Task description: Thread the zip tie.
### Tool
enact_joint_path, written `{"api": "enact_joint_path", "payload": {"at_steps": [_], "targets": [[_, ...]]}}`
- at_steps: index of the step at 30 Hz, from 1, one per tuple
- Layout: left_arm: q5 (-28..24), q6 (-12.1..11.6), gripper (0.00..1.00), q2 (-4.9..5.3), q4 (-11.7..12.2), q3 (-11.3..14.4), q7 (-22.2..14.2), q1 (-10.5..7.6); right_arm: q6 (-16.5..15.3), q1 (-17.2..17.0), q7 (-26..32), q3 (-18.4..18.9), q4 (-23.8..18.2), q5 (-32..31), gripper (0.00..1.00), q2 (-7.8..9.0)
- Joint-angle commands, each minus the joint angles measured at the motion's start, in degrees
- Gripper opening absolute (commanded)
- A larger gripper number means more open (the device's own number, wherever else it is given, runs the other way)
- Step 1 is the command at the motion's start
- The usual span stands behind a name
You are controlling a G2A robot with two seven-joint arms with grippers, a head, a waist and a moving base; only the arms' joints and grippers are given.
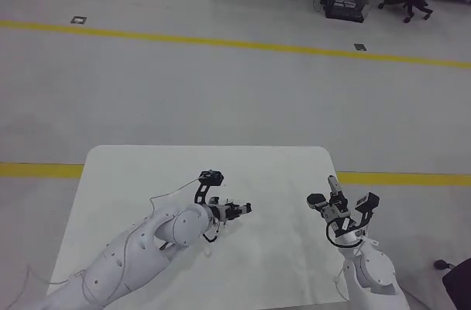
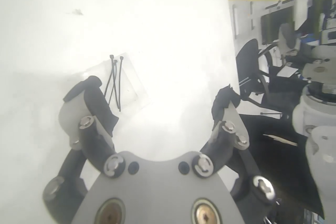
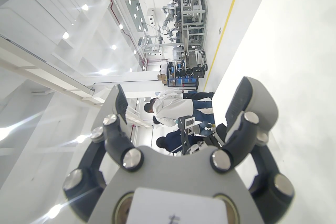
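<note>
Overhead, the left end effector (image 1: 239, 208) hung over the desk (image 1: 142, 170), the right end effector (image 1: 341, 200) well apart beside it. Left wrist: its fingers (image 2: 94, 96) were spread, empty; black zip ties (image 2: 115, 80) lay on a clear sheet (image 2: 131, 88) just beyond one fingertip. Right wrist: that end effector was released, empty too.

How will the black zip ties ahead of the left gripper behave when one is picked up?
The zip ties look thin and long, so they are probably light and bendy. They lie crossed, so lifting one may drag another. Lying flat, they could be hard to pinch.
</note>
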Motion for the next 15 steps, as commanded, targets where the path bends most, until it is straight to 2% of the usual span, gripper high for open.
{"api": "enact_joint_path", "payload": {"at_steps": [1,3,5,6,12,15], "targets": [[1.5,0.0,1.00,-1.20,2.4,0.5,-1.9,-1.33,0.0,0.0,0.0,0.0,0.0,0.0,1.00,0.00],[3.6,0.0,1.00,-2.62,5.5,0.6,-3.4,-2.35,0.0,0.0,0.0,0.0,0.0,0.0,1.00,0.00],[7.8,0.0,1.00,-4.15,8.1,0.0,-3.2,-2.64,0.0,0.0,0.0,0.0,0.0,0.0,1.00,0.00],[9.7,0.0,1.00,-4.59,8.3,0.0,-3.1,-2.64,0.0,0.0,0.0,0.0,0.0,0.0,1.00,0.00],[9.7,0.0,1.00,-4.59,8.3,0.0,-3.1,-2.64,0.0,0.0,0.0,0.0,0.0,0.0,1.00,0.00],[10.0,-1.0,1.00,-4.55,8.1,0.1,-2.8,-2.43,0.0,0.0,0.0,0.0,0.0,0.0,1.00,0.00]]}}
